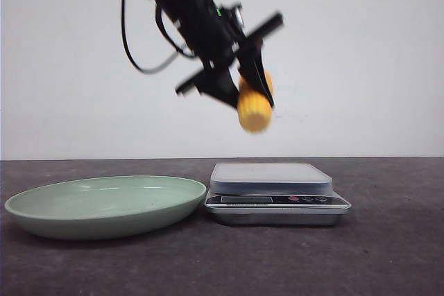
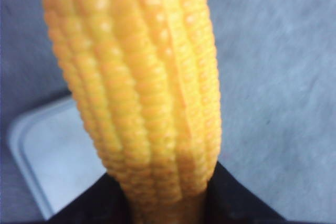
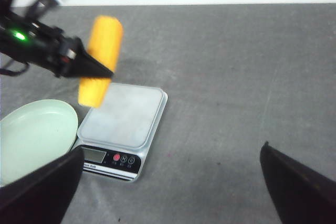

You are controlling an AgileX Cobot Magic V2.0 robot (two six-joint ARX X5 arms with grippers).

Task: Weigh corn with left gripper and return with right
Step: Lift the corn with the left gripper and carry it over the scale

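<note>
Corn [image 1: 254,107], a stubby yellow cob, is pinched in the black left gripper [image 1: 244,89], high above the silver flat scale [image 1: 272,178]. Next move: lower it onto the platform underneath, then release.

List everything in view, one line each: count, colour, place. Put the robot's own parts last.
corn: one, yellow-orange, held in the air above the scale
scale: one, silver-grey with a dark button strip, on the table right of the plate
plate: one, pale green, empty, on the table at left
table: one, dark grey
left claw: one, black, shut on the corn
right claw: one, black, open, holding nothing
</note>
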